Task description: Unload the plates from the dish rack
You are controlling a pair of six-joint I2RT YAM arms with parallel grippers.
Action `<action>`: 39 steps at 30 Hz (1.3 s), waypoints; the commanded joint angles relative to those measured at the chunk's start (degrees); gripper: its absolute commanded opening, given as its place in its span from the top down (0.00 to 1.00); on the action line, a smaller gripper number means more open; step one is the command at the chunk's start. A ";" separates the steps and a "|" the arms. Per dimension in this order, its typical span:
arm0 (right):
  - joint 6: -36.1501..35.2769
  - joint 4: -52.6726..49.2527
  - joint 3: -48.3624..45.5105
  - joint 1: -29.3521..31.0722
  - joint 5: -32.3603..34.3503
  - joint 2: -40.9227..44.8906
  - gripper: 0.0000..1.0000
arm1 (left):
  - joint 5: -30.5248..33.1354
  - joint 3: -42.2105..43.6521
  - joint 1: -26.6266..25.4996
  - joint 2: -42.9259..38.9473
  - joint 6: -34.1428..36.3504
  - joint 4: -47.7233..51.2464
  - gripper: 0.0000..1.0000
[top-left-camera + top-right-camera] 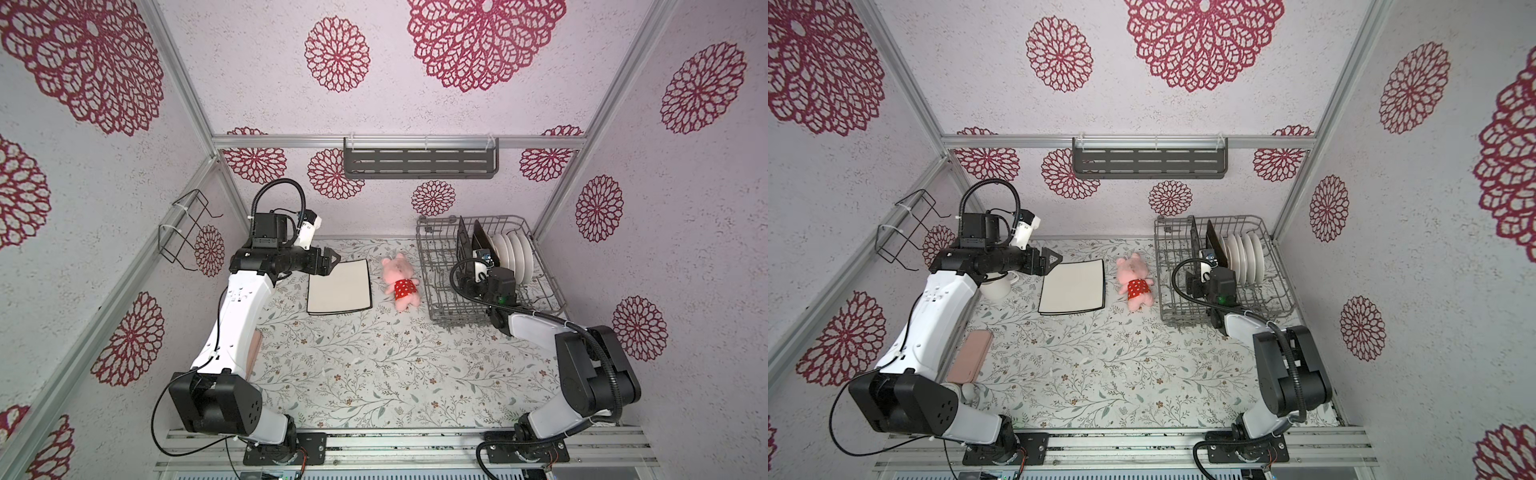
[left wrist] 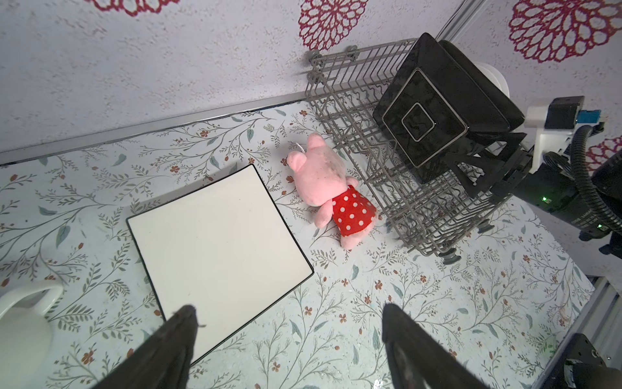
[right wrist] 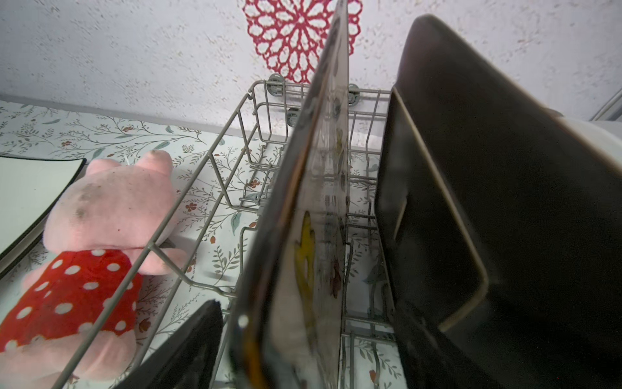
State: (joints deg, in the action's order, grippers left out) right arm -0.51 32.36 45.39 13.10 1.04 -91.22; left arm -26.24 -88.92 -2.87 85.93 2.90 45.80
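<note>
The rack (image 1: 436, 286) sits in the back right corner of the bench (image 1: 374, 374), close to both walls, and a pig toy (image 1: 401, 282) lies just beside its left wall. Two dark plates (image 1: 463, 243) stand on edge near the rack's middle, with a row of white plates (image 1: 513, 255) to their right. The rack's left half is bare tines. The right gripper (image 2: 471, 168) reaches in from the front, jaws wide astride the left dark plate (image 3: 303, 219). One finger (image 3: 188, 350) is just beside the plate's face and the other is on its far side, between the two dark plates; I cannot tell whether either touches. In both top views the wrist camera covers this gripper. A cream plate (image 1: 338, 286) lies flat left of the toy, apart from it. The left gripper (image 1: 332, 262) hangs above the plate's back left corner, jaws wide and empty. A mug (image 1: 996, 286) stands half hidden under that arm, and a pink case (image 1: 971, 353) lies near the left edge. The bench's front middle is open.
</note>
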 commanded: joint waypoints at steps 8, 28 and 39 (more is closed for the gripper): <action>-1.50 10.31 0.36 -0.27 0.59 -3.88 0.21 | -4.45 -0.34 -0.29 1.80 3.97 -1.00 0.05; -1.15 15.35 1.29 -0.27 -1.80 -7.82 0.41 | -6.28 2.97 -0.38 0.60 6.21 -3.92 0.03; -1.41 14.75 2.27 -0.27 -3.47 -7.43 0.63 | -5.36 4.66 -0.37 1.17 6.42 -4.59 0.03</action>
State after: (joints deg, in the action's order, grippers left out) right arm -1.61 45.58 46.15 13.10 -1.63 -99.02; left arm -31.18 -84.97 -2.92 87.13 7.51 42.68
